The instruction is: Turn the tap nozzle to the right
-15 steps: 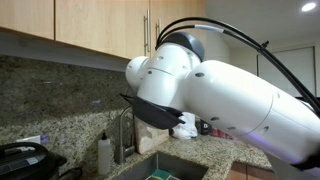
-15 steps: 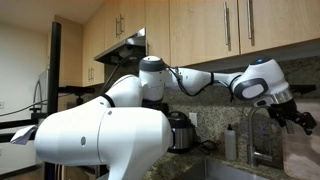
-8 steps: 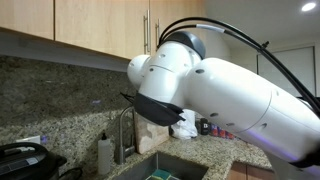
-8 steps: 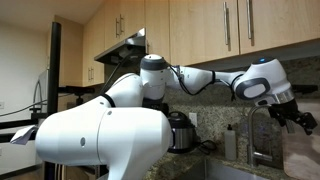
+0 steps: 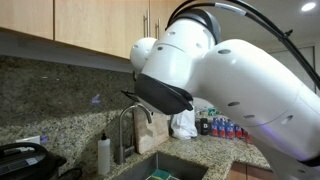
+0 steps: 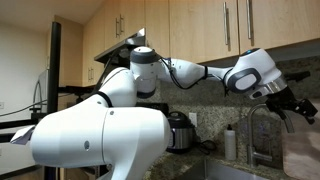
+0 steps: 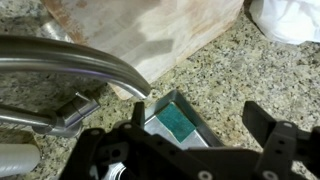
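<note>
The tap nozzle (image 7: 70, 62) is a brushed-steel arched spout that crosses the wrist view from the left, its downturned tip over the sink corner. It also stands by the backsplash in both exterior views (image 5: 127, 122) (image 6: 257, 118). My gripper (image 7: 200, 125) hangs above the sink just past the spout's tip, open, with nothing between its dark fingers (image 7: 262, 125). In an exterior view the gripper (image 6: 291, 104) sits high beside the top of the spout, not touching it.
A white soap bottle (image 5: 104, 155) stands next to the tap. The steel sink (image 7: 205, 135) holds a green sponge (image 7: 178, 122). A tan board (image 7: 150, 30) leans behind the tap, with a white cloth (image 7: 290, 20) on the granite counter. A cooker (image 6: 180, 130) stands further along.
The arm has moved slightly upward and sideways, so the tap now shows more fully in an exterior view. The gripper has lifted slightly near the spout's top.
</note>
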Controlling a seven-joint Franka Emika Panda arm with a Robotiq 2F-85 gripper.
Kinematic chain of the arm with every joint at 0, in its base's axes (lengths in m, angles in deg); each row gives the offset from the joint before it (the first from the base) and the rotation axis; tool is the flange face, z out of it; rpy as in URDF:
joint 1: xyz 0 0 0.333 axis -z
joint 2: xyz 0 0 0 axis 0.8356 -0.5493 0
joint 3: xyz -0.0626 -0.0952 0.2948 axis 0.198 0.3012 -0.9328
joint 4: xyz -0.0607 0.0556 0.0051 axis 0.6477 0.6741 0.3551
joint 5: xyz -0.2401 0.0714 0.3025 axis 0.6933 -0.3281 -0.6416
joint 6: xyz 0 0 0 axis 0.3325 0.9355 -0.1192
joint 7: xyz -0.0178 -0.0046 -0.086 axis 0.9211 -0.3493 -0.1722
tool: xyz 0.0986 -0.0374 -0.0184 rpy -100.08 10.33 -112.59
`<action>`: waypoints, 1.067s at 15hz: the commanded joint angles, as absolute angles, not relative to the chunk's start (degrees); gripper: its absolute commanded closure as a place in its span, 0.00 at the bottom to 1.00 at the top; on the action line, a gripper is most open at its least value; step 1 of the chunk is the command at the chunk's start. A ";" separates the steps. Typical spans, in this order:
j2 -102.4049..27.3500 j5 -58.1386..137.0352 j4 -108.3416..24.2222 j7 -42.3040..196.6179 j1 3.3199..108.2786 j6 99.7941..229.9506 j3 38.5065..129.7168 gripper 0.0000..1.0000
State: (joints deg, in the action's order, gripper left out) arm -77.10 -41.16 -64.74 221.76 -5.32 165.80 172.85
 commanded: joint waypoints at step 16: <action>-60.16 -16.82 -79.85 216.52 -20.03 160.58 182.17 0.00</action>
State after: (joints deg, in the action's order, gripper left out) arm -64.07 -20.01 -76.78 220.54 -15.90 162.06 178.72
